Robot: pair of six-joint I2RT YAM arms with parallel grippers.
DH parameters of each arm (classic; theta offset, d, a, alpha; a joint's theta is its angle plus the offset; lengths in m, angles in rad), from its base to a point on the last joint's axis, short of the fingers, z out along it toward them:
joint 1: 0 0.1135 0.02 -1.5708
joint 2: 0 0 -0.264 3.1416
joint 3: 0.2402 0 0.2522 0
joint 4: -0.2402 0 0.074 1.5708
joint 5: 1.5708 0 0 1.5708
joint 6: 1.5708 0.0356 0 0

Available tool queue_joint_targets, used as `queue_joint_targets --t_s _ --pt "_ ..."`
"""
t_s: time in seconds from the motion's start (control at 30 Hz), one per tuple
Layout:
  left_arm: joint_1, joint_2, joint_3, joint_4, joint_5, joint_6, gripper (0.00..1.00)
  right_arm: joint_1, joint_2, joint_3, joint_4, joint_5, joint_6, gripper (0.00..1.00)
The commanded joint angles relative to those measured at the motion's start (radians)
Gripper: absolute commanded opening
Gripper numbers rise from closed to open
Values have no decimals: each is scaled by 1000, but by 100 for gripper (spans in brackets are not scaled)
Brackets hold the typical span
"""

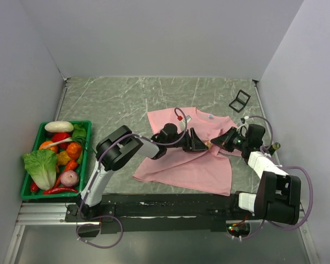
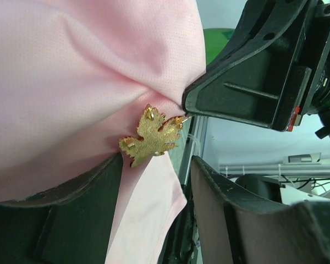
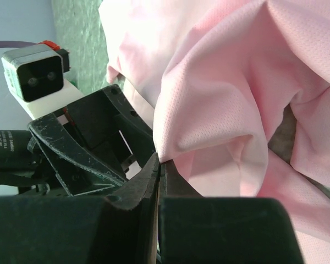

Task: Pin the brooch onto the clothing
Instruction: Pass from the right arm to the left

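Observation:
The clothing [image 1: 190, 162], a pink T-shirt, lies crumpled mid-table with both grippers meeting over a raised fold. The brooch [image 2: 152, 135], a small gold leaf, lies against that fold [image 2: 88, 77]; from above it is a speck [image 1: 209, 144]. My right gripper [image 2: 186, 108] is shut, its tips pinching the brooch's right edge against the fabric. In the right wrist view the closed tips [image 3: 160, 160] press into the fold [image 3: 220, 110], and the brooch is hidden. My left gripper [image 2: 157, 165] stands open just below the brooch, fabric lying behind its left finger [image 2: 71, 214].
A green basket [image 1: 25, 190] of vegetables stands at the left edge. A small black frame-like thing [image 1: 240, 100] lies at the back right. Grey walls close in the table on three sides.

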State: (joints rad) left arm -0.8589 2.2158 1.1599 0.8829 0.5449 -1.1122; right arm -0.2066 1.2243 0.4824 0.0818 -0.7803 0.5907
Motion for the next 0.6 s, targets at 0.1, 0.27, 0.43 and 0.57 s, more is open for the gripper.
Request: queue_joint_targets --t_s 0.1,0.27,0.43,0.57 --pt "-23 31 44 113 20 -63 58 -10 -48 -14 22 -16 24 0" --pt "-31 39 28 161 10 -84 58 -11 -63 -11 6 -11 21 0" --pt "-34 39 21 218 3 -126 52 -11 -74 -19 -2 -1 15 0" --pt "-37 10 -18 243 -32 -138 49 -10 -74 -22 -13 12 3 0"
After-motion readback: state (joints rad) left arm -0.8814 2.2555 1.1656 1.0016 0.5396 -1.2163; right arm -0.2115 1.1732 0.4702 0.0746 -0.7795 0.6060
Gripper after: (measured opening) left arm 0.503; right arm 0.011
